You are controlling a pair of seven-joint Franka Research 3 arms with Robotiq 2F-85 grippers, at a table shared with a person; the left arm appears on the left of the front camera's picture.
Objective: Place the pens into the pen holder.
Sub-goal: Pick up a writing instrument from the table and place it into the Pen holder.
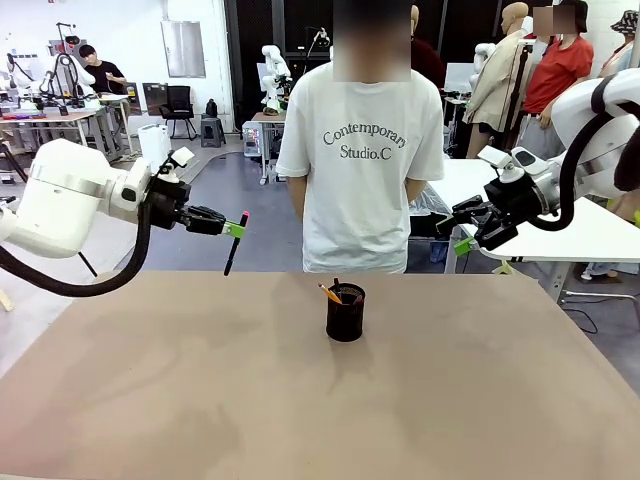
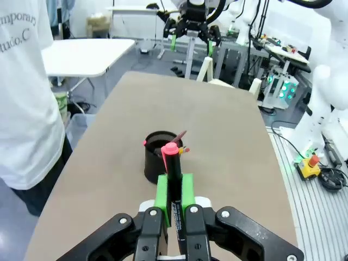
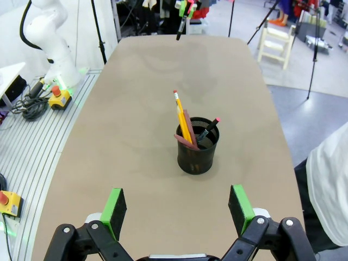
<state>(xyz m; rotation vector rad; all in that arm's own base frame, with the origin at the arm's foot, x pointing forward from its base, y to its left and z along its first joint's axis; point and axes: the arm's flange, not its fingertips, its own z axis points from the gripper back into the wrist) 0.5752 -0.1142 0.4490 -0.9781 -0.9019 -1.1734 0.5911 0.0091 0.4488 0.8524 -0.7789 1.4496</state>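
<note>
High over the table's far left edge, my left gripper [image 1: 232,228] [image 2: 174,191] is shut on a black pen with a pink-red top end, which hangs nearly upright. The black mesh pen holder [image 1: 346,315] [image 2: 153,163] [image 3: 197,156] stands mid-table, to the right of and below that pen. Inside it lean an orange-yellow pencil [image 3: 181,115], a reddish-pink pen [image 3: 188,128] and a black pen with a red end [image 3: 209,129]. My right gripper [image 1: 463,234] [image 3: 176,209] is open and empty, up beyond the table's far right corner, its green pads [image 3: 114,209] wide apart.
A person in a white T-shirt [image 1: 358,150] stands at the far edge, just behind the holder, hands behind the back. The brown tabletop [image 1: 200,380] is bare around the holder. A white table [image 1: 590,235] sits behind my right arm.
</note>
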